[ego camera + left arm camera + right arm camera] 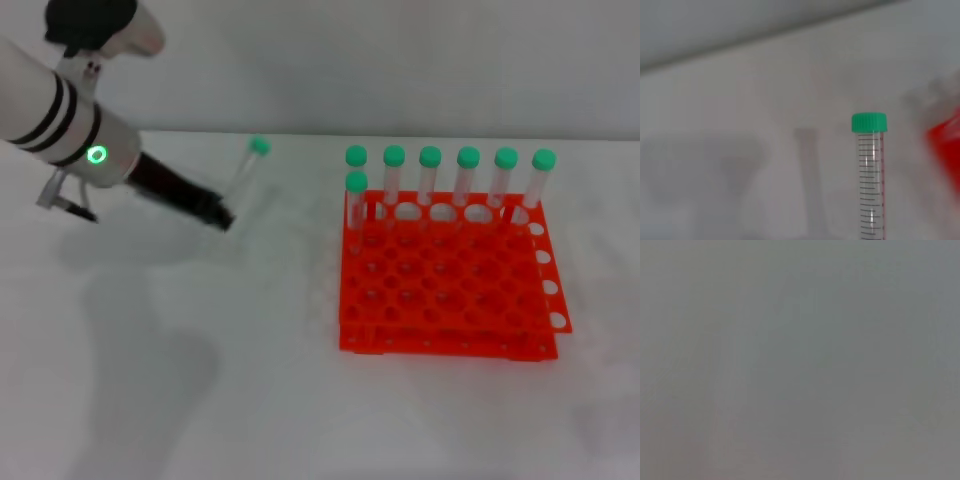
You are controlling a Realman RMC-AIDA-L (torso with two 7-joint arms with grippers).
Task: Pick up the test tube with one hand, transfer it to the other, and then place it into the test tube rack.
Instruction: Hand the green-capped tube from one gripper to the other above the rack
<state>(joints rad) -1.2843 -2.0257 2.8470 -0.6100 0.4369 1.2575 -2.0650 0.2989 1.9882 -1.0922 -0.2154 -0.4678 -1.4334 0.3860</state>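
The left gripper (222, 217) has its jaws clamped on the lower end of the test tube (247, 172), holding it at a strong slant, well left of the test tube rack (450, 275) and above the desk (200, 400). It looks light, stiff and slick; the other hand should grip mid-barrel, below the cap.

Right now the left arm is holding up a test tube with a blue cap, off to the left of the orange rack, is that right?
Not quite: the cap is green, not blue, as the left wrist view shows. The rest stands: the left gripper holds the test tube up, left of the orange rack.
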